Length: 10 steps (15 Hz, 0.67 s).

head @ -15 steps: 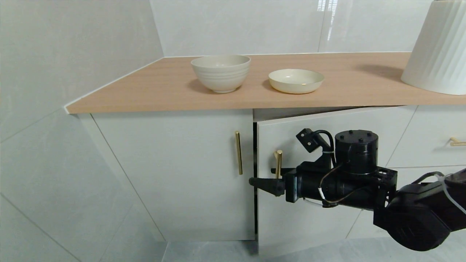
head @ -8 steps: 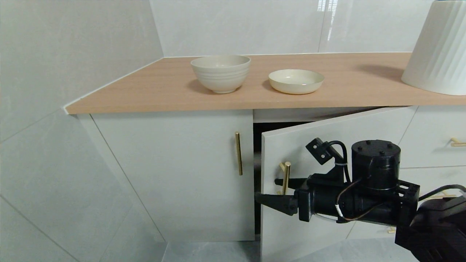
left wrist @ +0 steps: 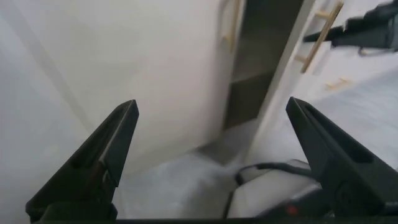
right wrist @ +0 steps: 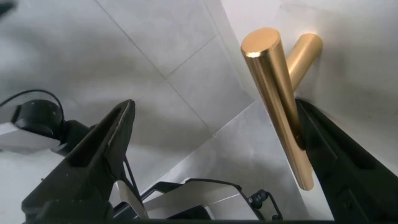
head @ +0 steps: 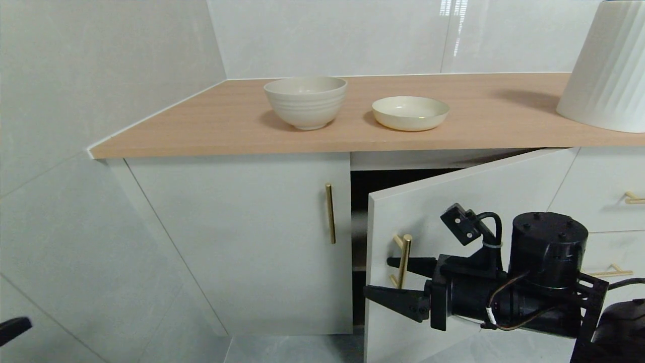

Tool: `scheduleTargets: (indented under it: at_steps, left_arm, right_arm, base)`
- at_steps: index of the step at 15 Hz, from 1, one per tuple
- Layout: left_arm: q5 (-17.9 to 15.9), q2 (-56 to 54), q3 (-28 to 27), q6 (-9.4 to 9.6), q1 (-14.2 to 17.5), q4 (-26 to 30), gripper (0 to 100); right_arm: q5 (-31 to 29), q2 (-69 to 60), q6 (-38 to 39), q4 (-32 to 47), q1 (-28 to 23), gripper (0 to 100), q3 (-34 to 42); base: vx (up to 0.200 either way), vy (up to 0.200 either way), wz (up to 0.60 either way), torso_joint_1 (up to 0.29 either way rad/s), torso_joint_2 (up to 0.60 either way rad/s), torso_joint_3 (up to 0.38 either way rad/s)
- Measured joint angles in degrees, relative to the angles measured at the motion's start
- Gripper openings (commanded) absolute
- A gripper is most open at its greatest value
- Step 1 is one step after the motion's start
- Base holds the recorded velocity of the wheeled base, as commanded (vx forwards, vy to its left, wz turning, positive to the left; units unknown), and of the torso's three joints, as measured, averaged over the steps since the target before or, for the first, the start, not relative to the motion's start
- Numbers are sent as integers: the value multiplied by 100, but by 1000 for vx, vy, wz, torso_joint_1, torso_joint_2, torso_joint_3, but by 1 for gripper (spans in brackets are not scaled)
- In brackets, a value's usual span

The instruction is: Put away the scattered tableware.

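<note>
Wood-topped counter (head: 227, 131) is carrying the tableware: a bowl (head: 306, 102) is sitting toward its left end and a dish (head: 410, 113) nearer its middle, both upright and showing bare insides. Under the counter a door (head: 453, 201) is standing ajar, and the gap is showing a dark cupboard with a shelf (left wrist: 252, 79). My right claw (head: 378, 276) is hanging below the counter, fingers apart, straddling the door's gold handle (head: 403, 259), one finger touching it. My left claw (left wrist: 211, 104) is hanging low, left of the counter, fingers spread wide.
</note>
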Motion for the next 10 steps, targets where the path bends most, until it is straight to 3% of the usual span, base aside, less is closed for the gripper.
scheduleTargets:
  at_steps: [3, 5, 6, 8, 10]
  left_arm:
    - [-329, 2046, -672, -21, -195, -766, 100]
    - [-439, 3239, -973, -228, -540, -1535, 100]
    - [-483, 3738, -1125, -571, -853, -2011, 0]
    - [-539, 4502, -1421, -1200, -1389, -2559, 0]
    - [-551, 5102, -1673, -1280, -1716, -2753, 0]
  right_arm:
    - [-10, -22, 2, 0, -9, 100, 29]
    - [-16, -38, 2, -7, -24, 100, 49]
    - [-16, -39, 2, -7, -30, 100, 50]
    - [-27, -52, 0, -7, -35, 100, 66]
    - [-35, -99, 0, 6, -39, 100, 96]
  base:
    - [0, 0, 0, 0, 0, 0]
    - [0, 0, 0, 0, 0, 0]
    - [0, 0, 0, 0, 0, 0]
    - [0, 0, 0, 0, 0, 0]
    - [0, 0, 0, 0, 0, 0]
